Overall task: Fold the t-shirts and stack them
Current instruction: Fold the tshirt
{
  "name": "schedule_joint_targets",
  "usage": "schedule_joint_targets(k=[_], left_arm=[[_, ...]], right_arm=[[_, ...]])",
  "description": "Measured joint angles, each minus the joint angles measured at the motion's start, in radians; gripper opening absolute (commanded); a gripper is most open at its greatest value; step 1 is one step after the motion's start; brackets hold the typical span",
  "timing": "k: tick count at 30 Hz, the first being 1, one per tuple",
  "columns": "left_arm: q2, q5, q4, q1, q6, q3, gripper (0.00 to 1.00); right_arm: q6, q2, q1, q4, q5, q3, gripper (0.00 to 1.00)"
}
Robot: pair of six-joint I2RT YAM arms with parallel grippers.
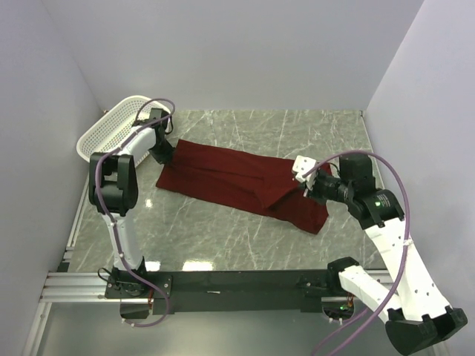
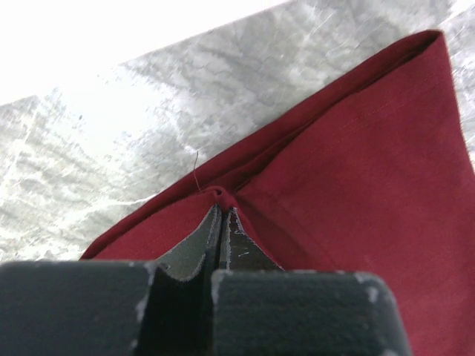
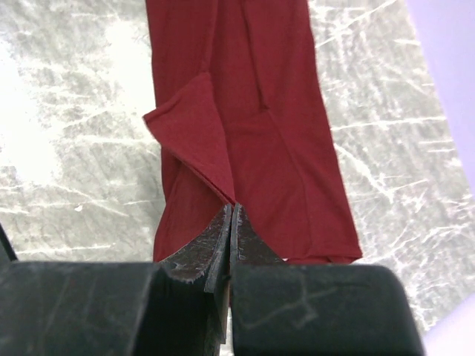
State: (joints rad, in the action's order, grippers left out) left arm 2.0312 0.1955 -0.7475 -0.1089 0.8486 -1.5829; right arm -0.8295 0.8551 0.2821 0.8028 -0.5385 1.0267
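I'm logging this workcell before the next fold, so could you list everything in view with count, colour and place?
t-shirt: one, maroon, folded into a long strip across the middle of the table.
basket: one, white perforated plastic, far-left corner of the table.
table: one, grey-green marbled top, under everything.
cables: two, purple, one looping along each arm.
left gripper: one, black, jaws shut on the t-shirt's edge at its left end.
right gripper: one, black, jaws shut on a fold of cloth at the t-shirt's right end.
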Motion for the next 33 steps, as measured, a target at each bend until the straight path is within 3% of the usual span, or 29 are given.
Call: schedule_joint_targets(k=[33], left_arm=[[0.095,-0.014,-0.021,0.002,-0.021,-0.084,0.01]], right_arm=[[0.002,0.109,-0.039,-0.085,0.024,-0.018,0.00]])
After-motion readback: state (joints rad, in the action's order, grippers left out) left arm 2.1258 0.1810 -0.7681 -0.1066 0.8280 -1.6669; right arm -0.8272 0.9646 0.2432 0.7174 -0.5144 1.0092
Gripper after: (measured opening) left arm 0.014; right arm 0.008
